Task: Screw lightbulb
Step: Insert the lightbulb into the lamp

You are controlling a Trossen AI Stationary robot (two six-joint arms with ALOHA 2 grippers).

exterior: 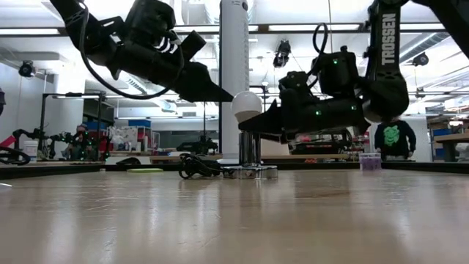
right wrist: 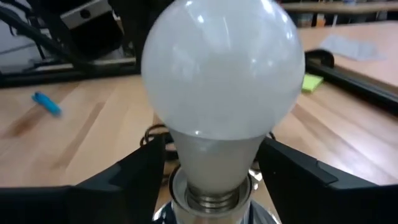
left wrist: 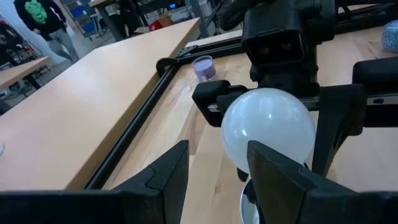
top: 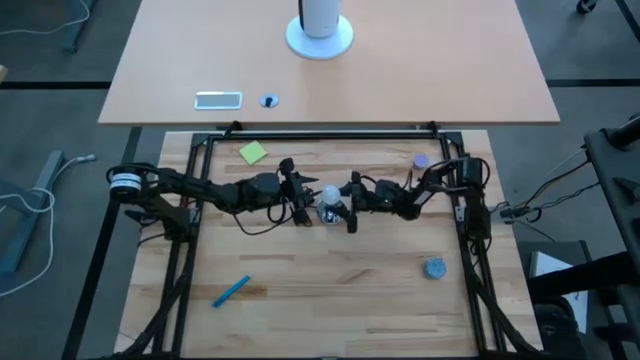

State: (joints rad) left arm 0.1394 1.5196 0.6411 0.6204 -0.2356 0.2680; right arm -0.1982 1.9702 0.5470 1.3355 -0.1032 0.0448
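The white lightbulb stands upright with its screw base in the shiny metal socket at the table's middle. My right gripper comes from the right and is part open around the bulb's lower part. My left gripper comes from the left and is open. Its fingers stand beside the bulb's globe at globe height. My right gripper has the bulb's tapering neck between its two fingers, just above the screw base. The fingers come level from the table's right side. The bulb stands upright, its base in the socket. My left gripper's fingertip is at the globe's side; whether it touches, I cannot tell.
The socket's black cord lies to its left. A green note, a purple cup, a blue-grey cap and a blue pen lie around. A black frame borders the table. A person stands far behind.
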